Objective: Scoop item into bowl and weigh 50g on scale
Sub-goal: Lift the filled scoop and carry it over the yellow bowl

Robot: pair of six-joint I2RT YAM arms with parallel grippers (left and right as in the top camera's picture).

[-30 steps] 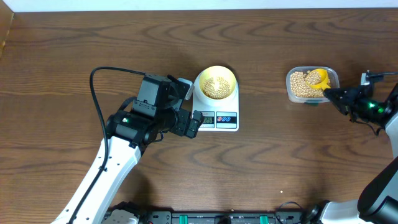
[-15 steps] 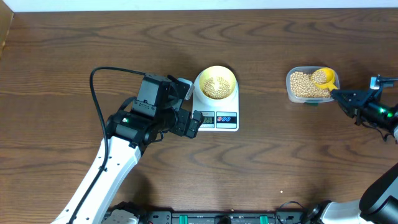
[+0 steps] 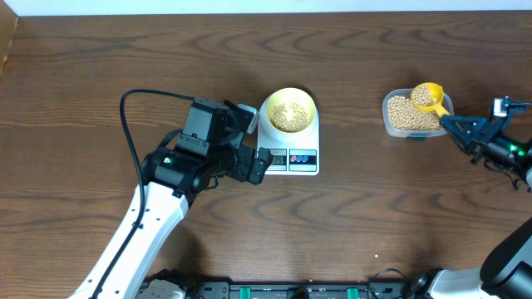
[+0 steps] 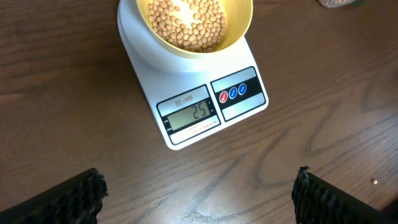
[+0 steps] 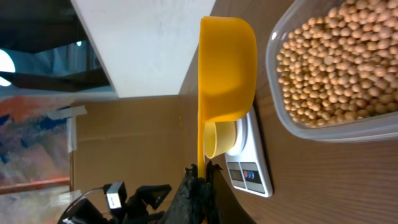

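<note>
Reading the white flat kitchen scale [image 4: 205,106] from the left wrist view, you see 25 on its small grey display, so by my judgement you are about halfway to the target. The small pale yellow-green bowl [image 4: 244,18] sits on the platform with a shallow layer of the small round tan beans [image 4: 186,25] inside. The rest of the stock lies in the clear rounded plastic tub [image 5: 336,132], well apart to the right. The right gripper [image 3: 449,124] has its jaws pressed together on the handle of the yellow plastic scoop [image 5: 227,68], which hangs loaded over the tub's far corner. What is left, as I judge it, is carrying this load across, tipping it into the bowl, then trimming to the mark with smaller pours. The left gripper [image 4: 199,193] hovers just beside the display end of the scale with jaws spread wide, holding nothing. For room, the dark brown wooden tabletop [image 3: 374,216] between tub and scale is bare, so your path leftward looks open. The left arm crowds the scale's left side, so bring the scoop in from the right. Keep it level; beans could roll toward the tabletop's far edge.
</note>
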